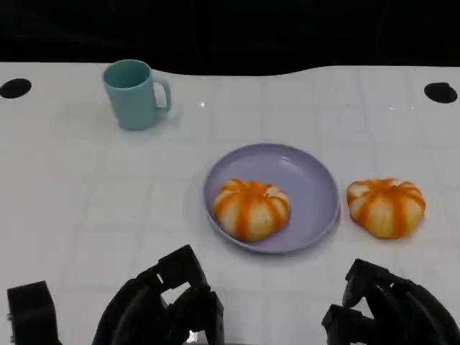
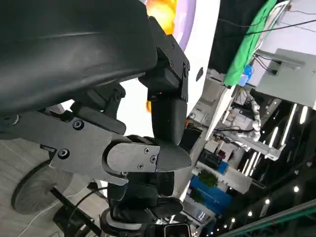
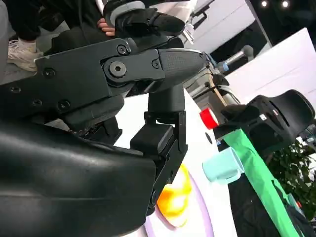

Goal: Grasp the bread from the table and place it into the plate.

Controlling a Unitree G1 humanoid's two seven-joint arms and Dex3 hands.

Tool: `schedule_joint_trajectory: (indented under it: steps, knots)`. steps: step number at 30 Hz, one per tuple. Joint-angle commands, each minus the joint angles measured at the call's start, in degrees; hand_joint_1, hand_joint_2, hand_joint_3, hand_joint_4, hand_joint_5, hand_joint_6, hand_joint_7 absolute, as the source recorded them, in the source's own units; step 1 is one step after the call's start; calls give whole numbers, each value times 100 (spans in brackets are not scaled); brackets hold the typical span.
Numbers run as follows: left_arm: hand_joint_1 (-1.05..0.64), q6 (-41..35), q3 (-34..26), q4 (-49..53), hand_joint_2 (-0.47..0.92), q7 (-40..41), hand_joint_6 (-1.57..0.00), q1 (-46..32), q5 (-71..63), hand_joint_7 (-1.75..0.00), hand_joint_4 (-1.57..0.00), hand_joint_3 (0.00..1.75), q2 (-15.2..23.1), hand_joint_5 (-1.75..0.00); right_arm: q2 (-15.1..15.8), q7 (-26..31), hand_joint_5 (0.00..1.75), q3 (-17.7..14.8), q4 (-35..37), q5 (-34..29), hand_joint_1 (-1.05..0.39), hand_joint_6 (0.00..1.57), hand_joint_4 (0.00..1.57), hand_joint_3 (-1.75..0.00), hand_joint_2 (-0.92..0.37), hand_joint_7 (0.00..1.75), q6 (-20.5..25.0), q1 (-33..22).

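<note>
One orange-and-white striped bread (image 1: 251, 208) lies in the lilac plate (image 1: 313, 180) at the table's middle. A second, matching bread (image 1: 386, 207) sits on the white table just right of the plate's rim. My left hand (image 1: 162, 305) is at the near edge, left of the plate, with nothing in its fingers. My right hand (image 1: 392, 309) is at the near right edge, below the second bread and apart from it, holding nothing. The left wrist view catches a bit of bread (image 2: 163, 10) and plate (image 2: 185, 22). The right wrist view shows bread (image 3: 175, 197) past its fingers (image 3: 163, 148).
A teal mug (image 1: 134, 93) stands at the back left, handle to the right; it also appears in the right wrist view as the mug (image 3: 223, 165). Two black holes (image 1: 14, 88) (image 1: 440, 92) mark the table's far corners. A person's hand (image 3: 102, 27) and legs are beside the table.
</note>
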State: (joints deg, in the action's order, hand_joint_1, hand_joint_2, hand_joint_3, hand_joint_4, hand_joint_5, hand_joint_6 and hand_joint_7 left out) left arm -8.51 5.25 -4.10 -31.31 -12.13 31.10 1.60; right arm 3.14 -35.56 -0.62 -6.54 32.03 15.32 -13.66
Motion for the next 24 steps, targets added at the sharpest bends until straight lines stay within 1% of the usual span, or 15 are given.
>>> schedule_joint_trajectory:
  steps: [1, 9, 15, 24]
  knots:
    - [-61, -54, -61, 62, 92, -48, -60, -17, -2, -175, -88, 32, 3, -175, 72, 24, 165, -70, 34, -26, -76, 79, 89, -21, -92, 145, -80, 27]
    - [-61, -47, -64, 89, 92, -51, -65, -19, -41, -175, -91, 30, -13, -175, 50, 24, 169, -81, 62, -7, -75, 77, 87, -23, -92, 148, -87, 39]
    - [-61, -57, -80, 126, 92, -84, -64, -2, -25, -175, -91, 31, -9, -175, 33, 13, 170, -95, 112, 16, -76, 77, 86, -21, -92, 150, -82, 66]
    - [-61, -111, -83, 143, 92, -156, -64, 66, 8, -175, -90, 30, -12, -175, 97, -26, 169, -109, 179, -13, -75, 77, 86, -22, -92, 149, -78, 129]
